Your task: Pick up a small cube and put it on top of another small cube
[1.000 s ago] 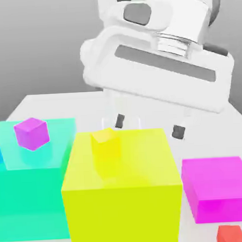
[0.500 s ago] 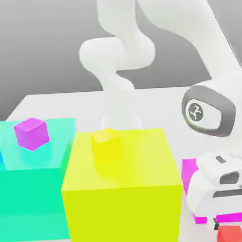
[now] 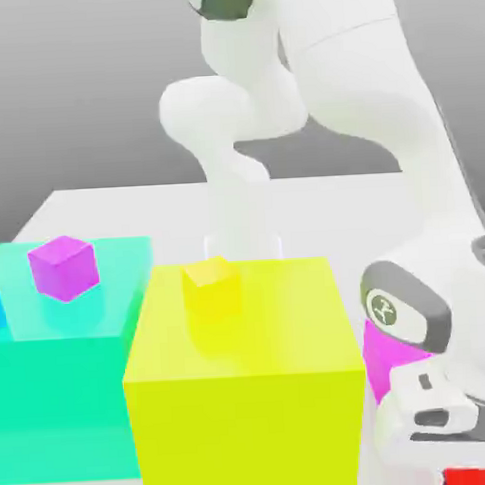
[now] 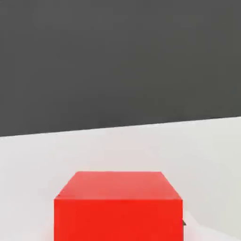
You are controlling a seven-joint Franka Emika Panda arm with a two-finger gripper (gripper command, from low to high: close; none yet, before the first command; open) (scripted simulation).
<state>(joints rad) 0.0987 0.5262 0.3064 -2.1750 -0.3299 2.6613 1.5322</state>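
the claw (image 3: 467, 467) is sitting low at the bottom of the exterior view's right, its fingers hidden under the white hand, and it is now closed — a second ago it was hanging wide open high above the big yellow block (image 3: 244, 377), and half a second ago it was already dropping toward the corner where it is now. the small red cube (image 4: 117, 207) is lying right under the hand on the white surface (image 4: 197, 150); in the exterior view a sliver of it is peeking out beneath the hand, just in front of the magenta block (image 3: 378, 360). judging by how closely the cube is sitting against the hand camera, the claw is probably pinching it, though the fingertips themselves are not showing, so the hold is a judgement and not something seen. the cube is apparently resting on the surface, not yet lifted.

further out, the small yellow cube (image 3: 213, 285) is sitting on top of the big yellow block, and the small purple cube (image 3: 64, 266) is resting on the teal block (image 3: 64, 396) at the exterior view's left — both where they were a second ago. for the task this is meaning the pick is likely made; the lift and the carry to another small cube are still ahead, and the tall yellow block is standing in the way of any low sweep.
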